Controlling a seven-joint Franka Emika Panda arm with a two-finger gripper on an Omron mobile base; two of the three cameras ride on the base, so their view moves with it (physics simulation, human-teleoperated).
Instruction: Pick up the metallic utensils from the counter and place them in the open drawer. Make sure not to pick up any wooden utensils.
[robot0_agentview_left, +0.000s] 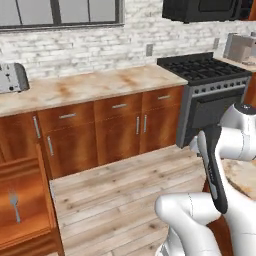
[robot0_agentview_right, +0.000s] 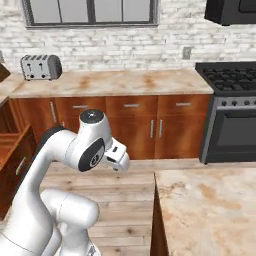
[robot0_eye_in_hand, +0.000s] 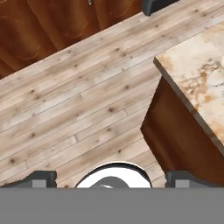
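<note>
A small silver fork (robot0_agentview_left: 14, 205), one of the metallic utensils, lies on the floor of the open drawer (robot0_agentview_left: 20, 169), a reddish-brown box at the lower left; the same drawer (robot0_agentview_right: 12, 145) juts out at the left edge of the right base view. The beige counter (robot0_agentview_right: 210, 210) with rusty stains fills the lower right, and its corner (robot0_eye_in_hand: 201, 74) sits to the right of my gripper (robot0_eye_in_hand: 113, 179). The gripper hangs open over the plank floor, fingertips (robot0_eye_in_hand: 41, 179) wide apart, nothing between them. The wooden utensils are out of view.
Wall cabinets (robot0_agentview_left: 120, 130) under a beige countertop run along the back, with a toaster (robot0_agentview_right: 41, 66) at the left and a black stove (robot0_agentview_left: 210, 95) at the right. Bare wooden floor (robot0_agentview_left: 125, 195) lies between drawer and counter.
</note>
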